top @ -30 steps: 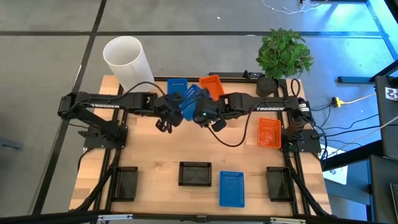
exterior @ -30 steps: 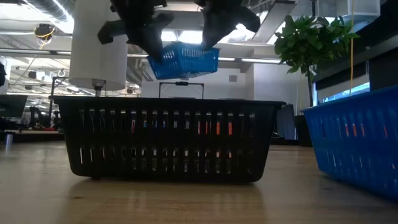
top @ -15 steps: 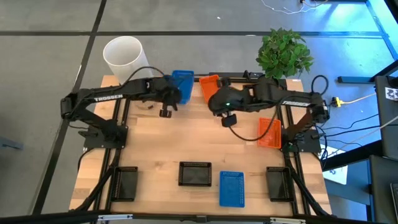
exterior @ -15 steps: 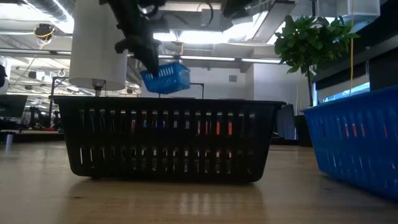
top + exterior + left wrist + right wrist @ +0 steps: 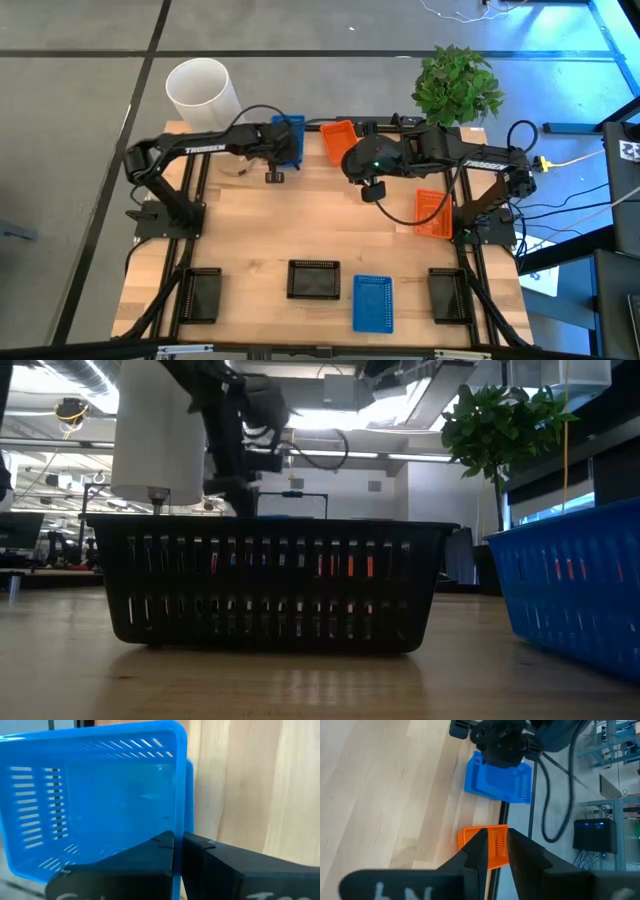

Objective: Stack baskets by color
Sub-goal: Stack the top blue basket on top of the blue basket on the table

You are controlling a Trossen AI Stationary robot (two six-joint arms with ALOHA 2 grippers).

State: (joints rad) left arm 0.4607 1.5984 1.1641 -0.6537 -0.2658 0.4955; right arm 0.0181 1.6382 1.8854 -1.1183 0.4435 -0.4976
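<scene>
The table (image 5: 250, 230) carries baskets far apart: three black baskets (image 5: 313, 279) and a lone blue basket (image 5: 373, 302) at the near edge, an orange basket (image 5: 432, 213) on the right.

At the far edge the left pincer (image 5: 178, 847) is clamped on the wall of a blue basket (image 5: 95, 795), held over a second blue basket (image 5: 189, 795) whose rim shows just behind it. If it lets go while the two sit offset, the upper one could tip off toward the table's back edge.

The right pincer (image 5: 495, 847), fingers narrowly parted and holding nothing, hangs above another orange basket (image 5: 487, 845). Judging by how close the arms are, the right one could knock the blue pair.
</scene>
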